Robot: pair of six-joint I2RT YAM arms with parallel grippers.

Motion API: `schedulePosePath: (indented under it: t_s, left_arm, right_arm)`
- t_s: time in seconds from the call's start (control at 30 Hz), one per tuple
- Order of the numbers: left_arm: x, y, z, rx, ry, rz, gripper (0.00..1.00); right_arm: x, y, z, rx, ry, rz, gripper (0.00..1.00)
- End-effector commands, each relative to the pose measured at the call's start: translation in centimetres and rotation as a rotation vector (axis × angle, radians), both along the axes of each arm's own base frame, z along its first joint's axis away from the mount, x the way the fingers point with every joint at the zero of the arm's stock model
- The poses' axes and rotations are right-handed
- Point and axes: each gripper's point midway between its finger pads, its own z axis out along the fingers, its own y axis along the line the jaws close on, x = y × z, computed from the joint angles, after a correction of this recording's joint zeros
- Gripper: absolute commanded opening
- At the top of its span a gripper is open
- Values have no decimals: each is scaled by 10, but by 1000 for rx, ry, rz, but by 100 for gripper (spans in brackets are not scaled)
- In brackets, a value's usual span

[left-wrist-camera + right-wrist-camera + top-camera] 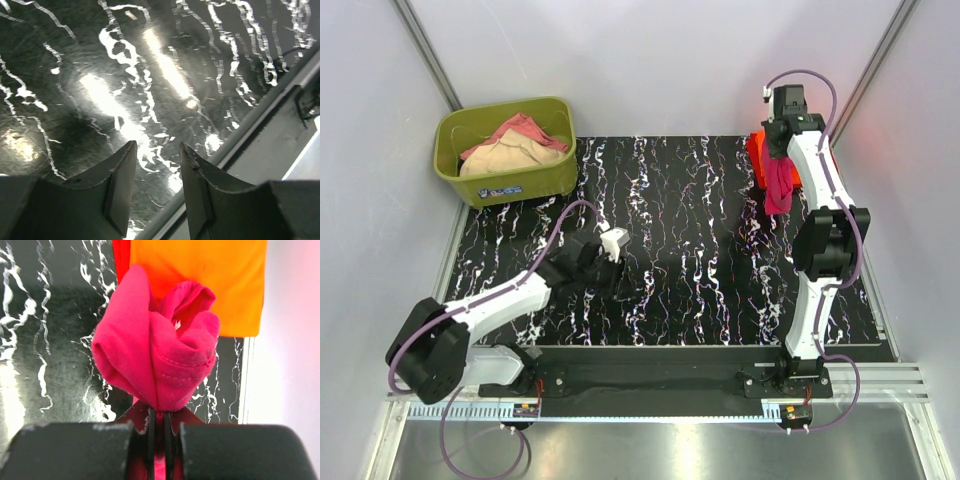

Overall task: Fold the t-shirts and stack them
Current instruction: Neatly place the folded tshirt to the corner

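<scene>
My right gripper is shut on the hot pink t-shirt, which hangs bunched from it above the far right of the table. In the right wrist view the pink t-shirt bulges out of the closed jaws. The orange-red t-shirt lies flat on the table at the far right, partly hidden by the arm; it also shows behind the pink cloth. My left gripper is open and empty over the table's left middle.
An olive-green tub at the far left corner holds beige and pink cloths. White walls close in left, back and right. The metal rail runs along the table's near edge.
</scene>
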Motion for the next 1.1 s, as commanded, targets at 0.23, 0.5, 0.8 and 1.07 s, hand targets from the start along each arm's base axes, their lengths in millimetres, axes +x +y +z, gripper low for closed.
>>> schedulePosePath:
  t_s: [0.23, 0.5, 0.8, 1.07]
  left_arm:
    - [26, -19, 10, -40, -8, -56, 43]
    - [35, -23, 4, -44, 33, -75, 42]
    - [36, -17, -14, -15, 65, -89, 42]
    - [38, -19, -23, -18, 120, -78, 41]
  right_arm:
    - [21, 36, 95, 157, -198, 123, 0]
    - [50, 34, 63, 148, -166, 159, 0]
    - [84, -22, 28, 169, -192, 79, 0]
    - [102, -53, 34, 141, -275, 45, 0]
